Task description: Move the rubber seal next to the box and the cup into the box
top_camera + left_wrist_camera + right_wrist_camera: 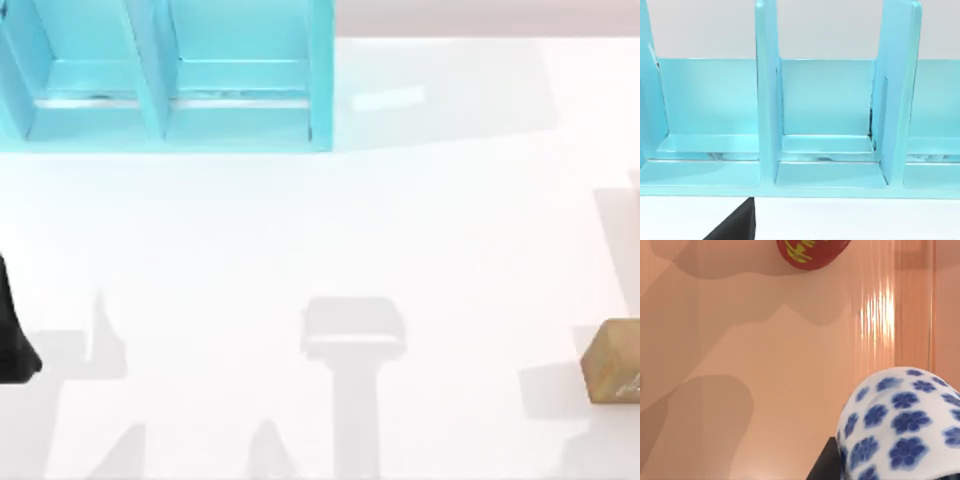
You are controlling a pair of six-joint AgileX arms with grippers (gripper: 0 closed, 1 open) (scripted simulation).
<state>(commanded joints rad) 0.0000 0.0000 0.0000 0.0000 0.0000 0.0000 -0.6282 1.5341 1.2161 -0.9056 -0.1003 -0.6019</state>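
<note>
The cup (900,425), white with blue flowers, hangs close to the right wrist camera above the peach-coloured inside of the box (765,365). My right gripper (880,475) is shut on it, and one of its dark fingers (824,467) shows against the cup's side. The rubber seal (612,360), a tan-brown block, rests on the white table at the right edge of the top view. My left arm (12,345) is parked at the table's left edge, facing the cyan shelf.
A cyan shelf (165,75) with upright dividers (767,100) stands at the back left. A red round object with yellow markings (810,252) lies inside the box, away from the cup. White table stretches between the shelf and the seal.
</note>
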